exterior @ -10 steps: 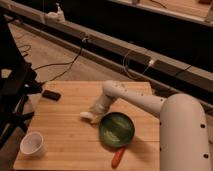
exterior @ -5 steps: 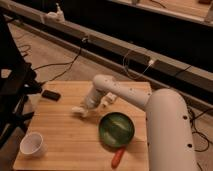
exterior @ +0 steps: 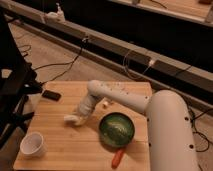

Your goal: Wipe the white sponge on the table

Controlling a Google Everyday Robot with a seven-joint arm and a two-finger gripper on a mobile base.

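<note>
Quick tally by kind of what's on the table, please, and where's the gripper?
White sponge: 1
Green bowl: 1
White cup: 1
Orange item: 1
Black flat object: 1
Small pale piece: 1
Total: 6
Gripper: low on the table at the sponge, left of the bowl.

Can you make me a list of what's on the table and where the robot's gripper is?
table: light wood, plank grain
gripper: low over the table's left-middle, at the white sponge
white sponge: small, pale, held in the gripper's tip
green bowl: right of the gripper, upright
white cup: near the front left corner, upright
orange object: lying in front of the bowl, near the table's front edge
black object: flat, by the back left edge
</note>
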